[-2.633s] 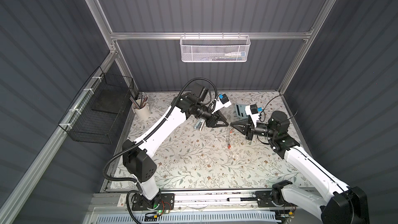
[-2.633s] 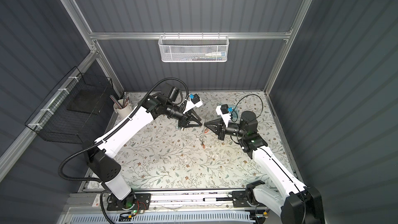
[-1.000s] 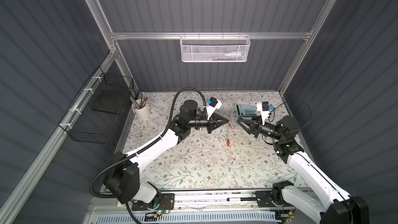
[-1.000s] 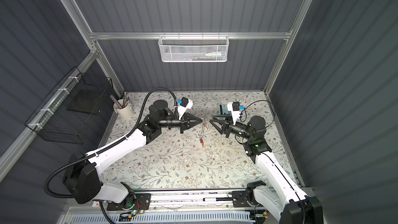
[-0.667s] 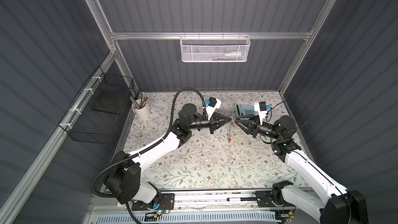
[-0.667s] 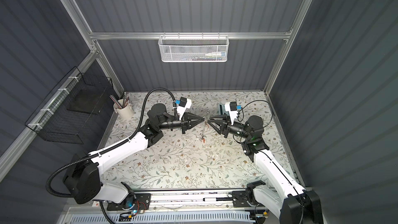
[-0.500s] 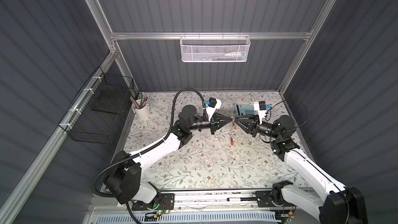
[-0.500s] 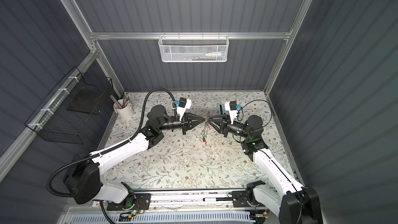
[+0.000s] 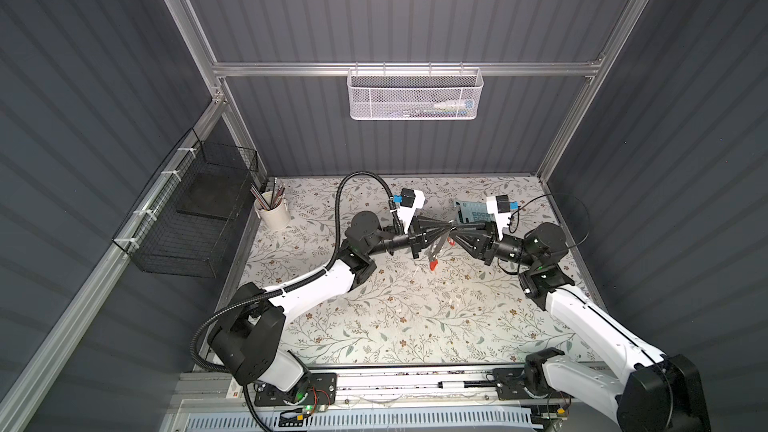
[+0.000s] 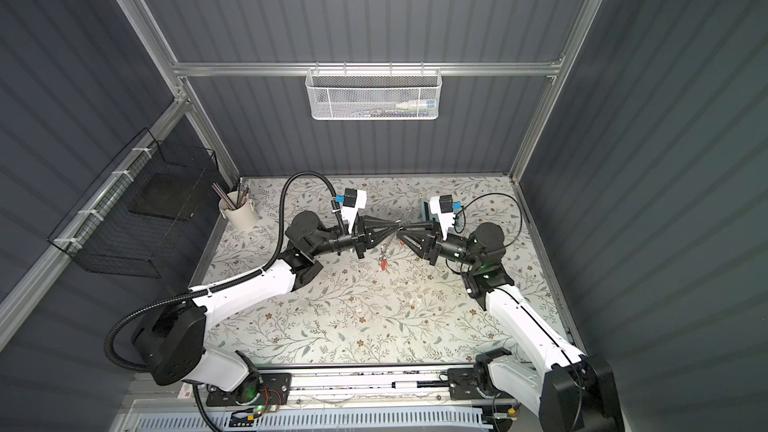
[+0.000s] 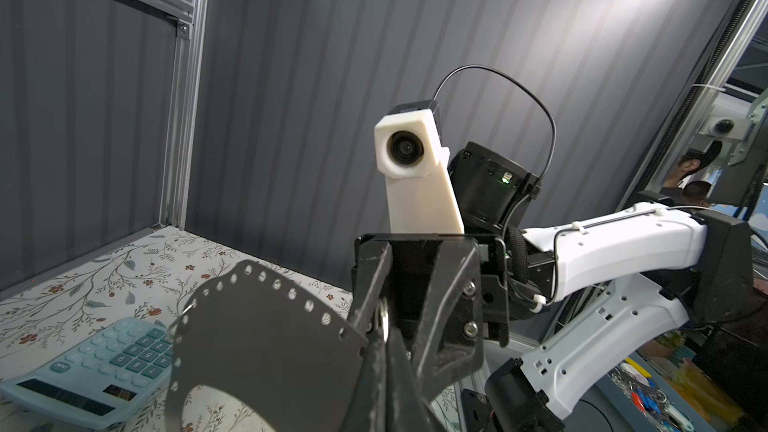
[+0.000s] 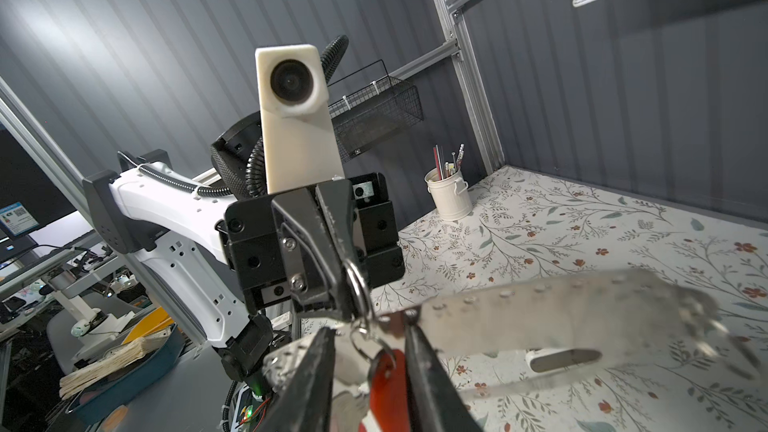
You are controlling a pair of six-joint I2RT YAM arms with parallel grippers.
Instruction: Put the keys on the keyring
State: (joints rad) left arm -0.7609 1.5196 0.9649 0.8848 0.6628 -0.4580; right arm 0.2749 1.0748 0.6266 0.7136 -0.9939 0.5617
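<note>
Mid-thread: left claw clamped shut on a metal loop at the keyring rim, right claw half-spread tip-to-tip with it, bite unclear; one red key dangles just under both tips, looks hooked on; second red key hangs lower, to the left.

Robot lab test cell, not a home. I'm boxed in by an aluminium frame with gray ribbed panels, and a base rail with bare wiring runs along the front. My worktop is dressed as a desk: floral cover, pen cup, calculator, white mesh basket, black wire basket. Past the open side: monitor, parts bins, people.
</note>
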